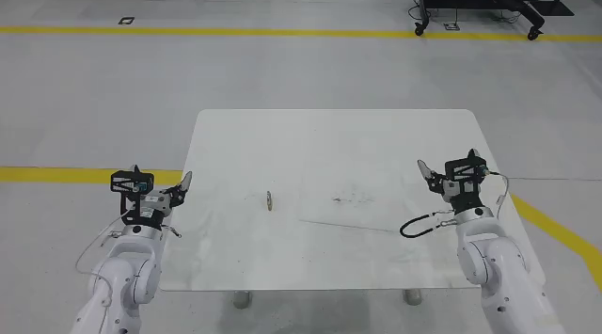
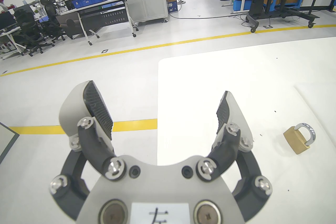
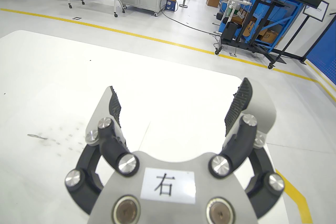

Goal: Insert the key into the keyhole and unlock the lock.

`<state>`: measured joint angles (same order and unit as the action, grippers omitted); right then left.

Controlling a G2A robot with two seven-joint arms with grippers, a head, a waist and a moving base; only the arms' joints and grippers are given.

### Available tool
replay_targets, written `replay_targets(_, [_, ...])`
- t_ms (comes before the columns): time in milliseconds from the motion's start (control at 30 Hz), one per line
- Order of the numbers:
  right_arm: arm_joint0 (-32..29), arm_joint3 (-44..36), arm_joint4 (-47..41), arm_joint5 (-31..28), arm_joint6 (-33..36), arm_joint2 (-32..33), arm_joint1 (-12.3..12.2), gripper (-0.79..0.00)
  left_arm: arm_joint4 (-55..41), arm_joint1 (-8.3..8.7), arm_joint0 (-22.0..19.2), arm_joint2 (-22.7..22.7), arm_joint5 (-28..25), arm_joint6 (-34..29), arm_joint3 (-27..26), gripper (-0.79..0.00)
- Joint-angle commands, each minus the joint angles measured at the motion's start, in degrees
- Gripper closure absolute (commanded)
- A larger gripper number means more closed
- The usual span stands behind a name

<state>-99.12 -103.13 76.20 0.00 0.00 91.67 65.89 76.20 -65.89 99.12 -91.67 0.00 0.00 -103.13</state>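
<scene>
Plenty of free room over the white bench (image 1: 329,146). Low near its middle, a brass padlock (image 2: 299,139) on its side, reachable from all round. Unblocked stretch of bench between it and the left hand (image 2: 157,93), spread wide at the left edge. Farther right, a thin flat key (image 3: 36,136) on a scuffed patch, well apart from the padlock. Bare path to it from the right hand (image 3: 178,88), spread wide over the right edge.

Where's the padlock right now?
The padlock lies on the white table, left of centre in the top view, between the left gripper and the key, touching neither.
</scene>
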Motion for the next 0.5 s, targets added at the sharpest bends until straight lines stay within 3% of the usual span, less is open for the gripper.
replay_targets(0, [0.1, 0.0, 0.0, 0.0, 0.0, 0.0, 0.0, -0.785, 0.0, 0.0, 0.0, 0.0, 0.0, 0.0, 0.0, -0.785])
replay_targets(67, [0.0, -1.1, 2.5, -0.4, 0.5, -2.2, 0.1, -0.785, 0.0, 0.0, 0.0, 0.0, 0.0, 0.0, 0.0, -0.785])
replay_targets(133, [0.1, -2.2, 7.7, -5.1, -1.1, -5.7, 0.0, -0.785, 0.0, 0.0, 0.0, 0.0, 0.0, 0.0, 0.0, -0.785])
replay_targets(267, [1.4, -1.0, 4.5, -15.8, -2.8, -7.6, -0.2, -0.785, 0.0, 0.0, 0.0, 0.0, 0.0, 0.0, 0.0, -0.785])
replay_targets(467, [1.4, -1.0, 4.5, -15.8, -2.8, -7.6, -0.2, -0.785, 0.0, 0.0, 0.0, 0.0, 0.0, 0.0, 0.0, -0.785])
